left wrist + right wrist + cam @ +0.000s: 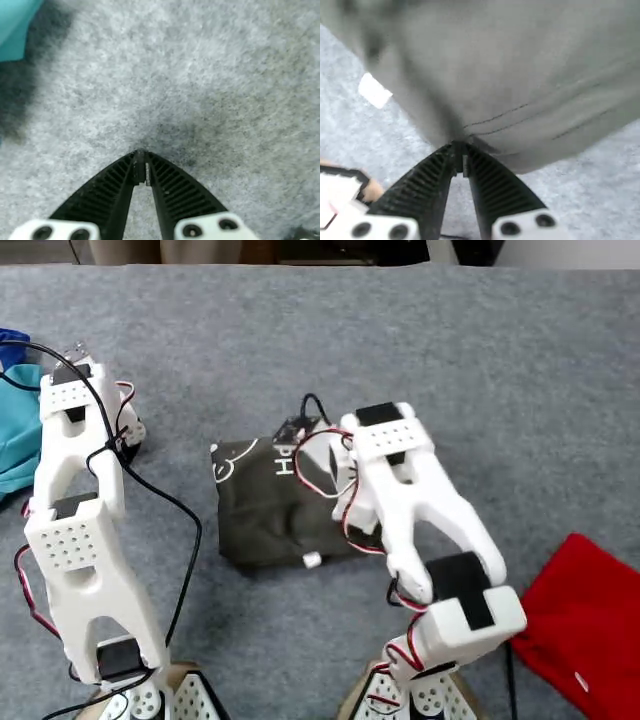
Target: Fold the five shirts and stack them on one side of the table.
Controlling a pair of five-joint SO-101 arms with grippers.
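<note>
Right wrist view puts the right gripper (460,156), closed, at the folded dark olive fabric shirt (520,75), probably needing a firmer bite before sliding it toward nine o'clock; left gripper (141,166) closed, empty.

High: looking steeply down over the grey table (450,340).
Left wrist: facing down, sitting close to that table.
Right wrist: sitting close to the dark shirt (520,75), sharing it with high.
</note>
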